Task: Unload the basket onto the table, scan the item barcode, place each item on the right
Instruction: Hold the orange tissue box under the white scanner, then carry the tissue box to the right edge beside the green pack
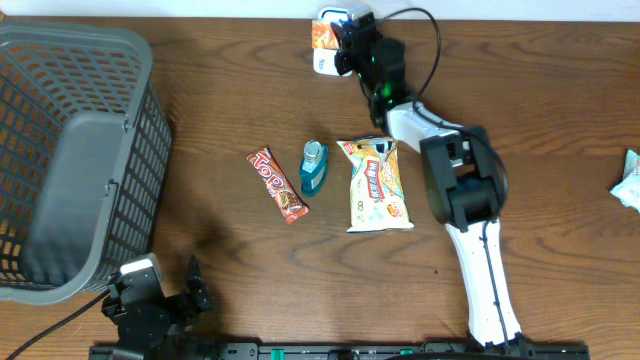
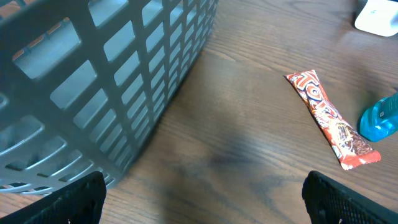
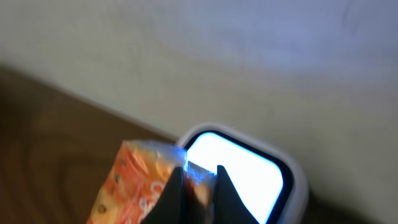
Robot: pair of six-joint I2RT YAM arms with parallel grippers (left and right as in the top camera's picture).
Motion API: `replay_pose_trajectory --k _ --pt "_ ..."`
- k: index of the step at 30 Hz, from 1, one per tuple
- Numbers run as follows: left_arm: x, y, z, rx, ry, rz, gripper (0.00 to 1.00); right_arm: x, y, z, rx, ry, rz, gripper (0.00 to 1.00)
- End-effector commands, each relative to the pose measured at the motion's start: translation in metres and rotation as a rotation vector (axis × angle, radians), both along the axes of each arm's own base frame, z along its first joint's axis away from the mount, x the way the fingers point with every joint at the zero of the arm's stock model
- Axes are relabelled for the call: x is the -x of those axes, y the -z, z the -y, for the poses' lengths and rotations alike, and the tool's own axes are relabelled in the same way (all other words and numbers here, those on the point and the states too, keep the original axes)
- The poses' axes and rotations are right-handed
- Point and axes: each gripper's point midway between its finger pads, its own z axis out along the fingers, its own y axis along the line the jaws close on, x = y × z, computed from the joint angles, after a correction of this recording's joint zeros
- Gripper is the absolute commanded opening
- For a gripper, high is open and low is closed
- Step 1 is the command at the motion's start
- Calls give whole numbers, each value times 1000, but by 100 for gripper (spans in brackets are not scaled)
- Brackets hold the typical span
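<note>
Packet, seemingly light and crinkly, is hanging pinched by its edge in the right gripper, scanner just beyond; left gripper is gaping.

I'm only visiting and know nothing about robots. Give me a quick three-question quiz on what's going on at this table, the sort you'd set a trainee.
1. True or false: the right gripper is shut on an orange packet.
2. Where is that packet being held? A) over a sink B) up against the lit white scanner C) inside a drawer
3. Fill in the blank: the left gripper has its jaws ___ and holds nothing.

Key: 1 true; 2 B; 3 open.
</note>
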Motion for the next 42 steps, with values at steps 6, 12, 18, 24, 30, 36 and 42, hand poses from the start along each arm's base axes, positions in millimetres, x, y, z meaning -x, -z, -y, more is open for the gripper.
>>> replay_pose_trajectory --k 6,12,18,24,30,36,42 --pt "0 -2 -3 -4 -14 7 98 23 -138 136 174 344 -140 1" --pt "0 -2 -3 -4 -14 7 99 78 -112 312 441 933 -417 1" --pt "0 -2 -3 -4 -14 7 98 150 -50 447 517 1248 -737 1" --pt "0 -2 -3 -4 -14 7 98 209 -8 536 377 1477 -914 1" --pt "0 -2 -3 -4 -14 7 98 234 21 567 173 1411 -1030 14" --pt "0 -2 -3 -4 -14 7 98 232 14 556 68 1319 -1040 99" --pt "0 -2 -3 -4 -14 7 98 216 -53 526 -31 1206 -899 99"
